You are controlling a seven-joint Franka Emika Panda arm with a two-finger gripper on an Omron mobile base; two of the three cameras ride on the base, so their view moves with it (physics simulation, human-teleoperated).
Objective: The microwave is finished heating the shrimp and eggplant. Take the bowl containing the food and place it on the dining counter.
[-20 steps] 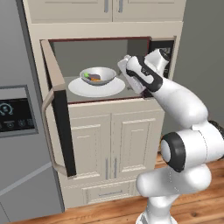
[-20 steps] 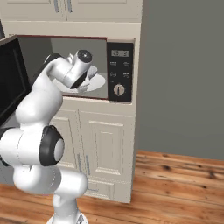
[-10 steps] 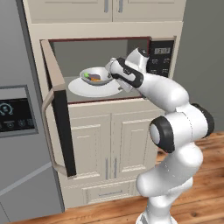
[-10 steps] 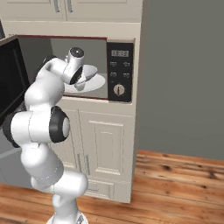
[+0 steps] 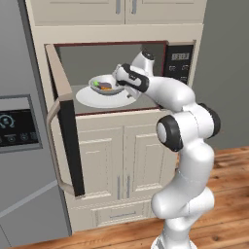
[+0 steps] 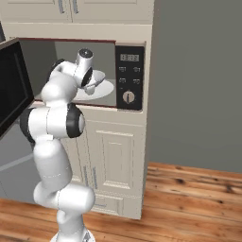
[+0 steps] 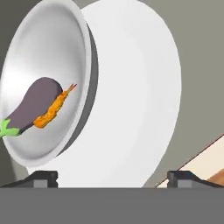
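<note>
Now on the approach step: I'm reaching into the microwave for the bowl, nothing gripped yet. Door hangs open, left of the bowl.

The bowl sits on the white turntable inside the cavity, left of the button panel. Eggplant and shrimp lie touching inside it, green stem end toward the bowl's left rim in the hand view.

My claw is just right of the bowl, at rim height, jaws wide apart and empty. In the hand view the tips straddle the turntable's lower edge; the bowl rim sits off toward the left tip, not centred between them.

Arm pose: elbow bent and high, forearm running leftward into the cavity from in front of the panel, wrist rolled so the hand view sees the bowl tipped on its side.

Next move, my call: shift toward the bowl until one jaw is inside the rim and one outside, then close. Risk is pinching the turntable instead, or nudging the bowl off it. After that, lift clear and carry it to the dining counter.
</note>
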